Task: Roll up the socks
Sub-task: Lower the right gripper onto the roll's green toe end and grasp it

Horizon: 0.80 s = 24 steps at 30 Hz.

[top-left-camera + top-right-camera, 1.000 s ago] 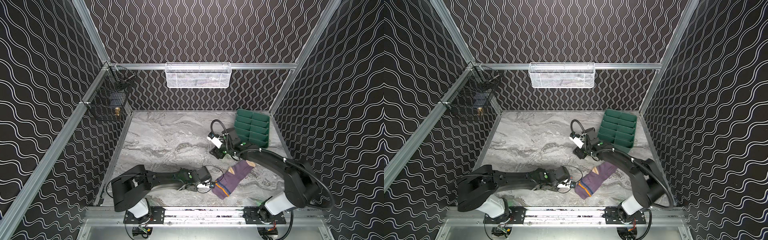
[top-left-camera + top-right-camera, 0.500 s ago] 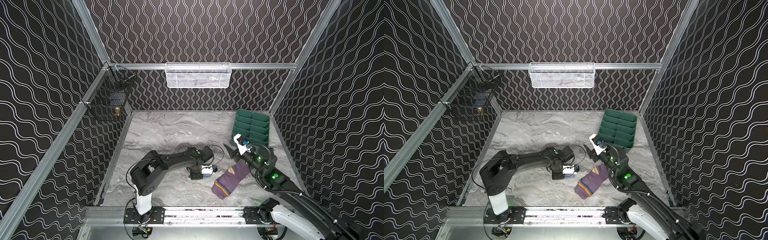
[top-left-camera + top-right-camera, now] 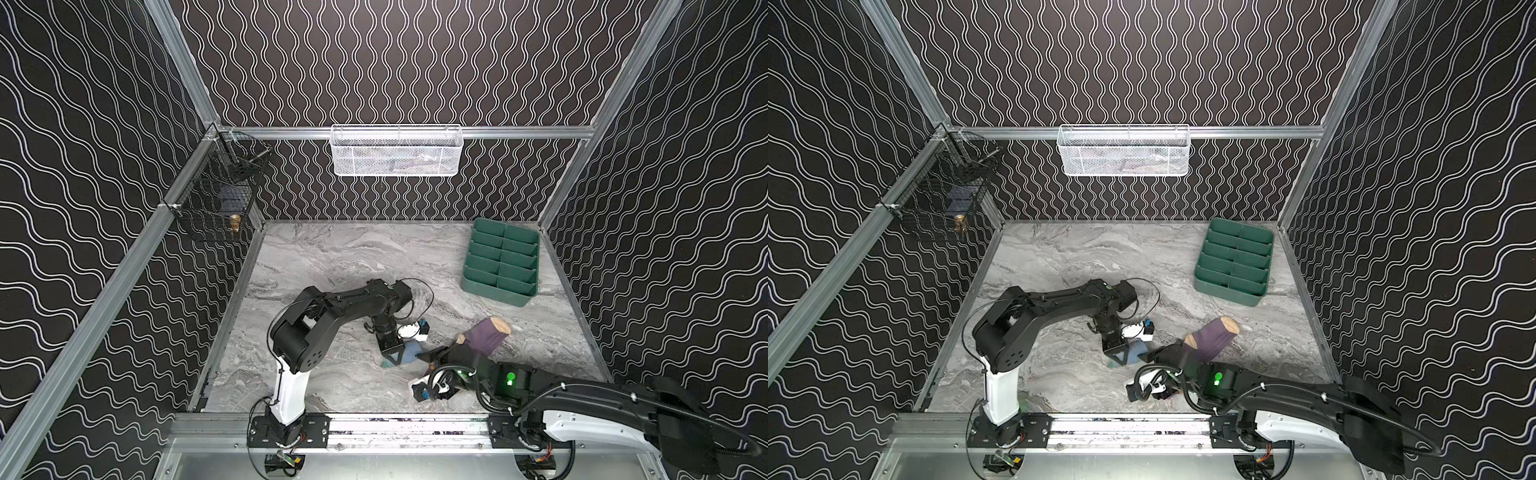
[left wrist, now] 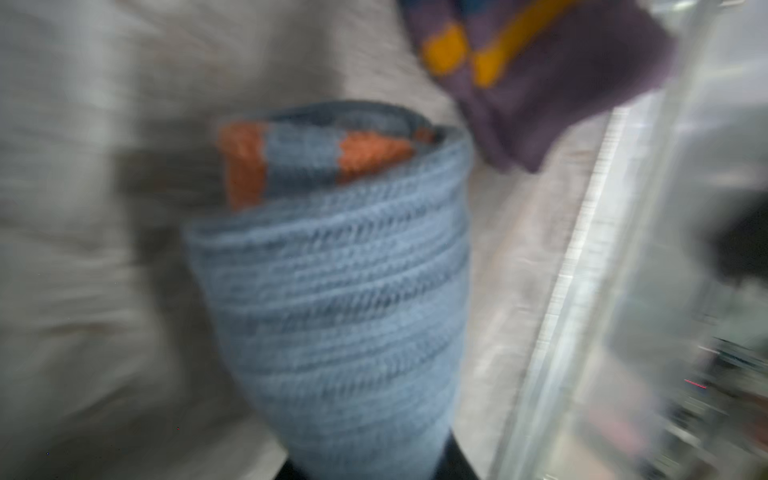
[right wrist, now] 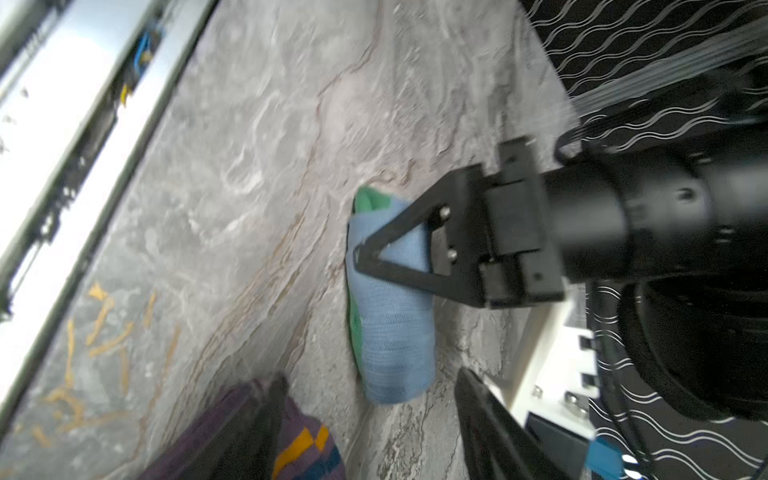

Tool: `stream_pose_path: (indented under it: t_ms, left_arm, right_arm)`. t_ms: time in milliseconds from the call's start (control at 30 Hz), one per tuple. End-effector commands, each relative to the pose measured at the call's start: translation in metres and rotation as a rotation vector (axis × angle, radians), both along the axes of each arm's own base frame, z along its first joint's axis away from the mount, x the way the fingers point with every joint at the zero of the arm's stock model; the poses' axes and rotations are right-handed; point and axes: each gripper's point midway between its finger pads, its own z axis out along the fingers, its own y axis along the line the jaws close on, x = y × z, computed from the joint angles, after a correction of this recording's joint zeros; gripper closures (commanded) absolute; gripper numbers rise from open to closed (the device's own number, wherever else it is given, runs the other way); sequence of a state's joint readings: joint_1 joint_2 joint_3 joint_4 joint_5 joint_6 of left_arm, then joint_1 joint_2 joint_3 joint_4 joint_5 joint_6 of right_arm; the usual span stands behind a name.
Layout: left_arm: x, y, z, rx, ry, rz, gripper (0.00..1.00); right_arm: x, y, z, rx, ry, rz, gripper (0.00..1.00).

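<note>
The blue sock [image 3: 409, 353] is rolled into a short bundle near the front middle of the table [image 3: 332, 257], with green showing at one end [image 5: 370, 199] and orange stripes at the open end in the left wrist view [image 4: 332, 291], which is blurred. The left tool [image 5: 365, 257] is closed on it, its jaws narrow and pinching the roll near the green end. Whether the roll rests on the table or hangs just above it cannot be told.

The purple sock [image 3: 486, 338] lies flat just to the right of the roll, its tan toe pointing to the back right and its striped cuff toward the front. In both top views the right arm covers its cuff end.

The right tool [image 5: 370, 378] stands wide, gripping nothing. One finger [image 5: 266, 415] is over the purple cuff and the other finger is beside the roll's free end.

A green tray [image 3: 503, 266] sits well apart at the back right
</note>
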<state>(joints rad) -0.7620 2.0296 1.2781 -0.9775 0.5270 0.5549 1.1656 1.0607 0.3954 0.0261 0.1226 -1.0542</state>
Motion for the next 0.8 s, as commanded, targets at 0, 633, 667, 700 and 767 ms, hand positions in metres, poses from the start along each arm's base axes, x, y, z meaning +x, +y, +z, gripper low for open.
stream_pose_path:
  t_ms: [0,633,667,700,767]
  left_arm:
    - [0.006,0.048,-0.045,0.262,-0.080,-0.077,1.00]
    - [0.016,0.045,-0.051,0.268,-0.124,-0.063,1.00]
    - [0.016,0.045,-0.051,0.267,-0.125,-0.064,1.00]
    - [0.017,0.045,-0.051,0.264,-0.132,-0.063,1.00]
    - [0.017,0.044,-0.050,0.261,-0.135,-0.060,1.00]
  right_arm:
    - [0.023,0.018,0.011,0.015,-0.163,0.001,0.33]
    - [-0.005,0.040,-0.037,-0.096,0.060,0.083,0.36]
    - [-0.006,0.042,-0.039,-0.094,0.070,0.080,0.37]
    - [-0.005,0.045,-0.041,-0.088,0.079,0.075,0.38]
    - [-0.005,0.049,-0.044,-0.082,0.097,0.070,0.39]
